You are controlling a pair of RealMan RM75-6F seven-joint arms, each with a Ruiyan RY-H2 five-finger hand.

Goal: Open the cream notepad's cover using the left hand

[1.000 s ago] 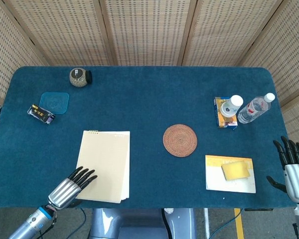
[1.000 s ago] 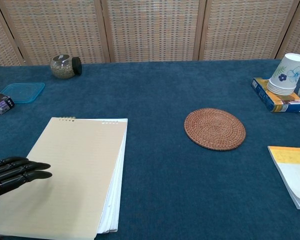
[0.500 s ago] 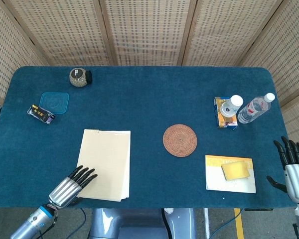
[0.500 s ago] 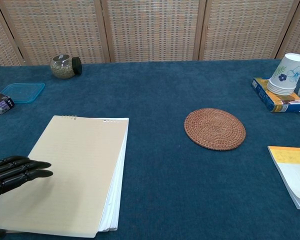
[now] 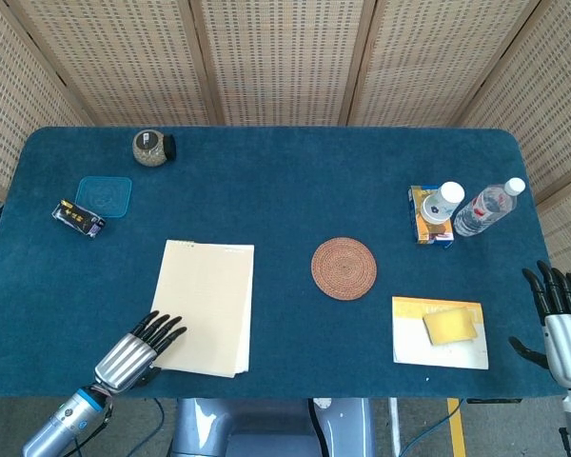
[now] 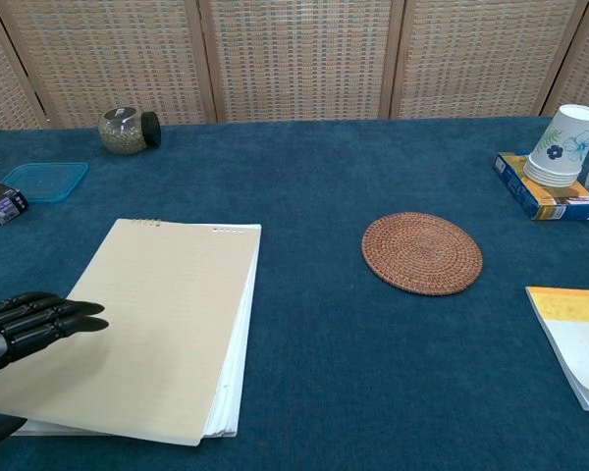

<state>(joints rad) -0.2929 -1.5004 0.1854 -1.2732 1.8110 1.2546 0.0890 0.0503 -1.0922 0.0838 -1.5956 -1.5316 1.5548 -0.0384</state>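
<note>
The cream notepad (image 5: 209, 305) lies near the table's front left, its spiral edge facing away from me. In the chest view the notepad's cover (image 6: 157, 314) is raised at its near edge, and white pages show beneath it. My left hand (image 5: 138, 347) is at the cover's near left corner. The chest view shows my left hand (image 6: 29, 324) with its fingers lying on top of the cover and the thumb below it, pinching the cover. My right hand (image 5: 557, 314) hangs off the table's right front corner, fingers spread and holding nothing.
A woven coaster (image 5: 344, 268) sits mid-table, a yellow pad (image 5: 440, 331) at the front right. Paper cups on a box (image 5: 436, 208) and a water bottle (image 5: 485, 208) stand at the right. A jar (image 5: 152, 147), a blue lid (image 5: 104, 196) and a dark packet (image 5: 78, 217) are at the back left.
The cover's near edge has risen off the pages in my left hand, and the notepad has slid a little away from me. The right hand has stayed put.
</note>
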